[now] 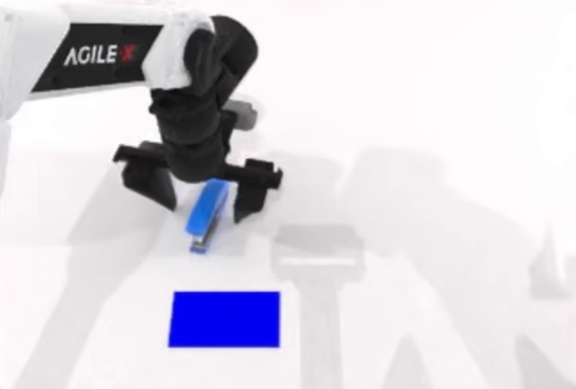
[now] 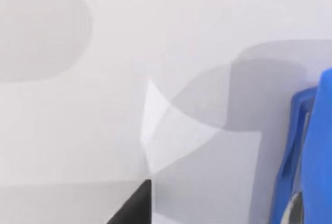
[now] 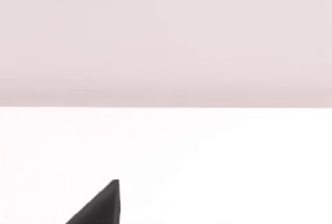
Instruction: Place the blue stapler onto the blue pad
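The blue stapler [image 1: 208,212] lies slanted on the white table, its grey metal end pointing toward the blue pad [image 1: 224,319]. The pad is a flat dark-blue rectangle a short way in front of it, with nothing on it. My left gripper [image 1: 203,212] hangs over the stapler, open wide, with one dark finger on each side and neither touching it. In the left wrist view the stapler [image 2: 311,156] fills the edge, and one dark fingertip [image 2: 136,206] shows apart from it. My right arm is outside the top view; its wrist view shows one fingertip [image 3: 104,208] over bare table.
The white table [image 1: 432,137] carries only grey shadows of the arms. The left arm's white link [image 1: 90,47] reaches in from the top view's left.
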### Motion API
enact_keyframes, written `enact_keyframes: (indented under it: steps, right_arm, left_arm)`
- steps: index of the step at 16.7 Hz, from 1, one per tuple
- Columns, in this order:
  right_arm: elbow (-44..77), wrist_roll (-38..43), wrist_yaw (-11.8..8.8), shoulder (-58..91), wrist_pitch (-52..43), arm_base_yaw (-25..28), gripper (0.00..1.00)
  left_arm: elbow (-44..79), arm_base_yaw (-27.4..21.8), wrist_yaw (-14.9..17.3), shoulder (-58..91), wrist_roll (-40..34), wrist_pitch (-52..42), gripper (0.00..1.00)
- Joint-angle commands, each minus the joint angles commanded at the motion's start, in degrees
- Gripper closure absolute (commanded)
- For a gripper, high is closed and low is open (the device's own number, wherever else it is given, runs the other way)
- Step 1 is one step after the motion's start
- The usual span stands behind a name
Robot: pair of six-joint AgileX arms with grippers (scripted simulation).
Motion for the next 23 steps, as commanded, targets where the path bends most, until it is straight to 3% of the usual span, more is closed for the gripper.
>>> enact_keyframes:
  steps: [7,18,23]
  right_arm:
    - [0.0,0.0,0.0,0.0,0.0,0.0,0.0]
    - [0.0,0.0,0.0,0.0,0.0,0.0,0.0]
    - [0.0,0.0,0.0,0.0,0.0,0.0,0.0]
  left_arm:
    - [0.0,0.0,0.0,0.0,0.0,0.0,0.98]
    - [1.1,0.0,0.2,-0.9,-0.1,-1.2,1.0]
    - [9.0,0.5,0.1,-3.7,-0.2,-12.4,1.0]
